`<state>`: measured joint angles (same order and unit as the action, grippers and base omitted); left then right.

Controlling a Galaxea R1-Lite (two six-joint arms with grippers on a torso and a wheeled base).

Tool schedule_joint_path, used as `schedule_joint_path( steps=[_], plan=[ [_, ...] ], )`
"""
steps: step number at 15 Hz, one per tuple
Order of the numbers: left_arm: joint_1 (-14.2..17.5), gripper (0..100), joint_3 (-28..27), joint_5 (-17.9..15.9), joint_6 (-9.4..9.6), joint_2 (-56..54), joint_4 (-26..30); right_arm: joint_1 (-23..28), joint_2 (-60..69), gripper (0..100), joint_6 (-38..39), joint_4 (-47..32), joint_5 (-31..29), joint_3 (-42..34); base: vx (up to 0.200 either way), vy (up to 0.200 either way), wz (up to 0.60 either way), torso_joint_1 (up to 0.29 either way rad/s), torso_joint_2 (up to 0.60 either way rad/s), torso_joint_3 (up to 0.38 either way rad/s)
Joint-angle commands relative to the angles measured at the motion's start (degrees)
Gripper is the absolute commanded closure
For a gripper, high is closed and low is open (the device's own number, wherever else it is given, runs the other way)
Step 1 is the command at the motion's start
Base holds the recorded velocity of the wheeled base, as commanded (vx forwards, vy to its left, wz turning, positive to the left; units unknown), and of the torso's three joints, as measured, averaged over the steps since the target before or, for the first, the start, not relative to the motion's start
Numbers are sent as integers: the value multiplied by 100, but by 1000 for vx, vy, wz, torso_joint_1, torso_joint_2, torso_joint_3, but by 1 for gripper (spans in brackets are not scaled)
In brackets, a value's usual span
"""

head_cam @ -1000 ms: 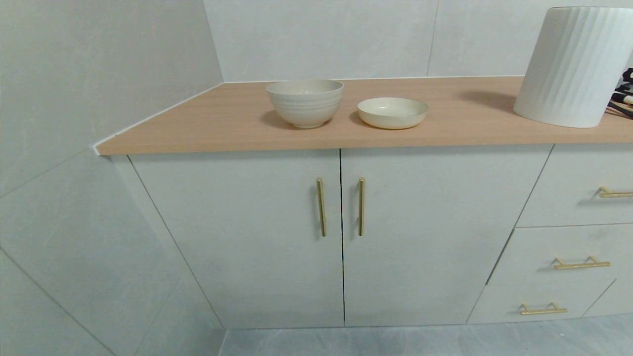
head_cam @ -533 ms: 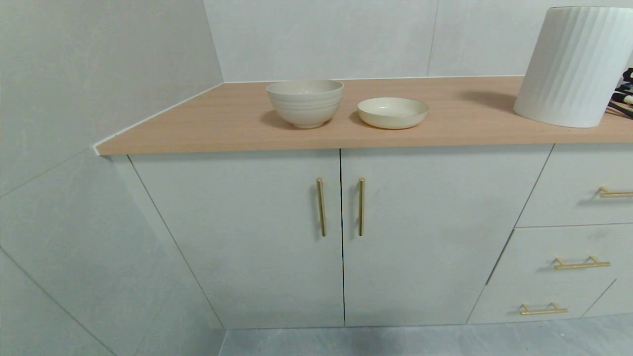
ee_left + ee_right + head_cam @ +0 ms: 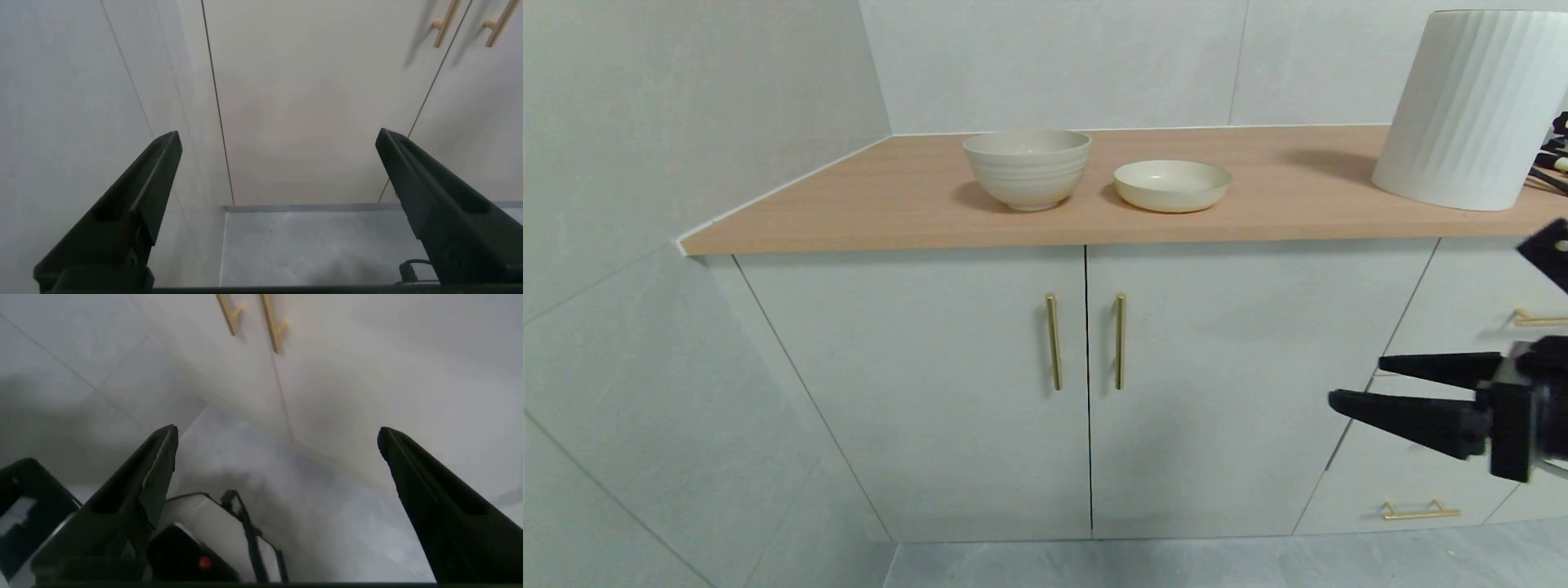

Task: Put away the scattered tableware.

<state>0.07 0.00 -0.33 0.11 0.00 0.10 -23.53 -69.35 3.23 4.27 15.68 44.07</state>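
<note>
Deep beige ribbed bowl (image 3: 1027, 167) upright on the light wooden countertop (image 3: 890, 204), toward the front edge. Just beside it, on the robot's right and not touching, a shallow cream dish (image 3: 1171, 184), also upright. Farther right on the same top, a tall white fluted cylinder (image 3: 1470, 106).

Below, a white double-door cabinet (image 3: 931, 384), both doors closed, slim gold handles (image 3: 1054, 341) side by side at the centre seam.

Right gripper (image 3: 1356, 380) with black fingers spread wide and nothing between them, level with the drawers (image 3: 1421, 408), below counter height. Well apart from both pieces of tableware, off to their right, the dish the closer of the two.

Left gripper (image 3: 278, 139) likewise spread and holding nothing, low down, facing the cabinet front just above the grey floor (image 3: 310, 245), far beneath the bowl and dish.
</note>
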Motion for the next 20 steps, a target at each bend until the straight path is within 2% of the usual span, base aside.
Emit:
schedule_joint_path(
  steps=[1,6,8,10,13,16,20],
  plan=[
    [1,0,0,-2,-2,0,-1,-372,-1520,0,108,294,23,620,0,0,0,0,0,0],
    [1,0,0,-2,-2,0,-1,-899,-2495,0,116,1199,49,910,0,0,0,0,0,0],
    [1,0,0,-2,-2,0,-1,-943,-3023,0,125,1331,41,1385,0,0,0,0,0,0],
    [1,0,0,-2,-2,0,-1,-943,-3427,0,143,1401,49,1552,0,0,0,0,0,0],
    [1,0,0,-2,-2,0,-10,-934,-4051,0,231,2579,-3,1447,0,0,0,0,0,0],
    [1,0,0,-2,-2,0,-1,-943,-4324,0,907,3432,-3,1464,0,0,0,0,0,0],
    [1,0,0,7,-11,0,-10,-943,-4552,0,1022,3906,6,1517,0,0,0,0,0,0]
  ],
)
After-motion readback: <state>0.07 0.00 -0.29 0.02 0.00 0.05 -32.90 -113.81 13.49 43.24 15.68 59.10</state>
